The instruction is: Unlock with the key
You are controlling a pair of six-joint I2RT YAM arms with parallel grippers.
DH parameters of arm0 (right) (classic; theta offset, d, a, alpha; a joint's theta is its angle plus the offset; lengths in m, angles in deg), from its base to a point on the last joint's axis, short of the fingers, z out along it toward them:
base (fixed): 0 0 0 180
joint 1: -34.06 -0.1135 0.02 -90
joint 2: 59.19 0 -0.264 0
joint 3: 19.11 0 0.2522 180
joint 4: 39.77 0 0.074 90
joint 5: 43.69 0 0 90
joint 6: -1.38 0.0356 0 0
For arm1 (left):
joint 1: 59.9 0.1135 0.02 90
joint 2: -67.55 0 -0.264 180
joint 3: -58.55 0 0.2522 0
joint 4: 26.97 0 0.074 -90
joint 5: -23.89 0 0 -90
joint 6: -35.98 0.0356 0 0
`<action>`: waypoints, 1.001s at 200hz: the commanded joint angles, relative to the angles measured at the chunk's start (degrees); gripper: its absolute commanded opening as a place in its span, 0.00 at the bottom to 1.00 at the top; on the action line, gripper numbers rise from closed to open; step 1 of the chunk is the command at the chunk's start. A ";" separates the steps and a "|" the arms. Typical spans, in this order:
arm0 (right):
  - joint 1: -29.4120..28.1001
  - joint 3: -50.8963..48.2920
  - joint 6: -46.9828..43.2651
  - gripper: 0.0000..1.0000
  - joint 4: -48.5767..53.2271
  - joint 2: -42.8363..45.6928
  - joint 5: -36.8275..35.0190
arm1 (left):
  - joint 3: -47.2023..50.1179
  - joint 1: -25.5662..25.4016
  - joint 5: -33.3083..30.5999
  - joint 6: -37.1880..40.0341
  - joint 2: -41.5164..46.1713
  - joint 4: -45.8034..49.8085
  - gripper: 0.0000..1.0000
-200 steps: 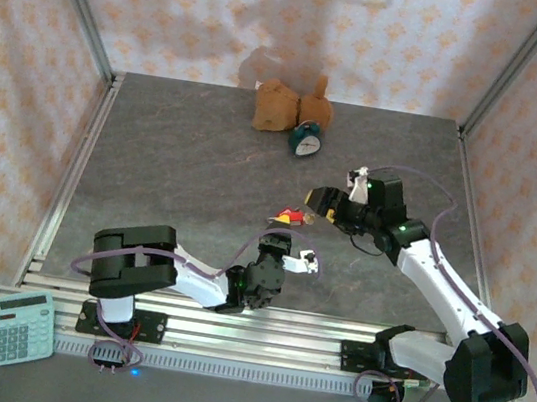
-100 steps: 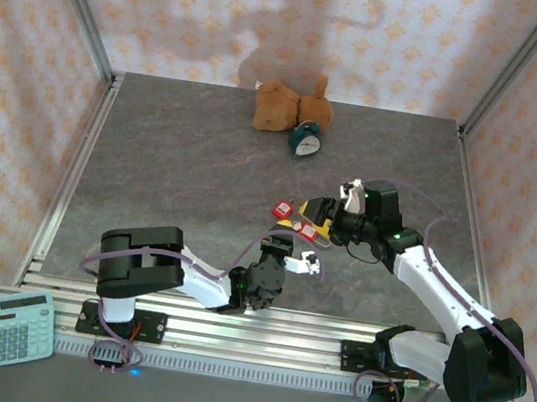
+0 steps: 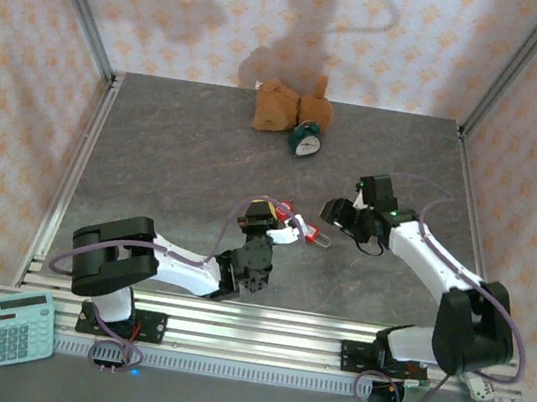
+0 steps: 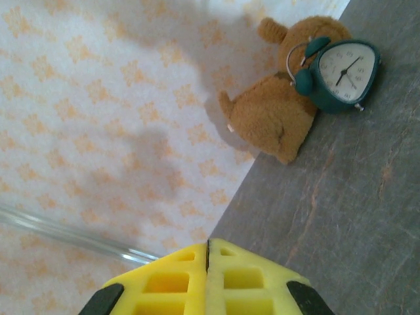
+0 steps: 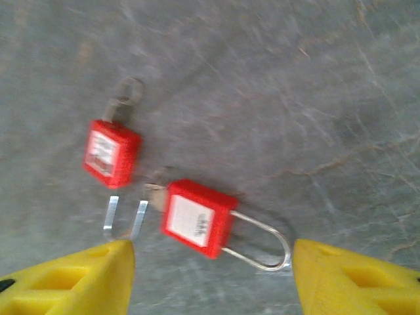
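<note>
Your right gripper [image 5: 211, 257] hangs over the counter [image 5: 295, 79], a dark grey slab with pale veins like stone. Its jaws are released, and the two yellow, wedge-shaped fingertips [image 5: 85, 279] stand wide apart.

Between and just beyond them lie two small locks with glossy red block bodies and white labels. The first padlock [image 5: 197, 220] lies flat and slanted, its thin steel shackle bent in a closed U toward the right fingertip. The key [image 5: 155, 192] is a tiny tan metal stub touching the end of that body opposite the shackle. The picture is blurred, so you cannot tell whether it sits in the keyhole or only lies against it.

The second padlock [image 5: 111, 153] is just beside it. The two straight bright legs of its shackle run under the left fingertip, and a duller metal piece with a ring-shaped head sticks out of its far end.

Your left gripper [image 4: 208, 266] has its jaws clenched, the yellow ribbed pads flat together with nothing visible between them. It points at a brown plush teddy bear [image 4: 275, 125], which touches a teal twin-bell alarm clock [image 4: 344, 72] with a white dial. Both sit where the counter meets the pale, orange-patterned wall [image 4: 85, 98].
</note>
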 commanded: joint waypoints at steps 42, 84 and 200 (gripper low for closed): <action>-1.18 1.05 -1.86 0.64 -9.57 -12.29 4.06 | -2.43 0.14 -5.00 -4.76 -3.17 -0.44 0.07; -3.40 -3.03 -0.96 0.65 -12.49 -10.99 7.28 | -1.91 0.16 -4.75 -5.95 -3.44 0.75 0.07; -14.59 -5.09 13.03 0.65 -23.48 -9.77 15.30 | -2.26 0.18 -5.47 1.25 -5.31 -8.85 0.06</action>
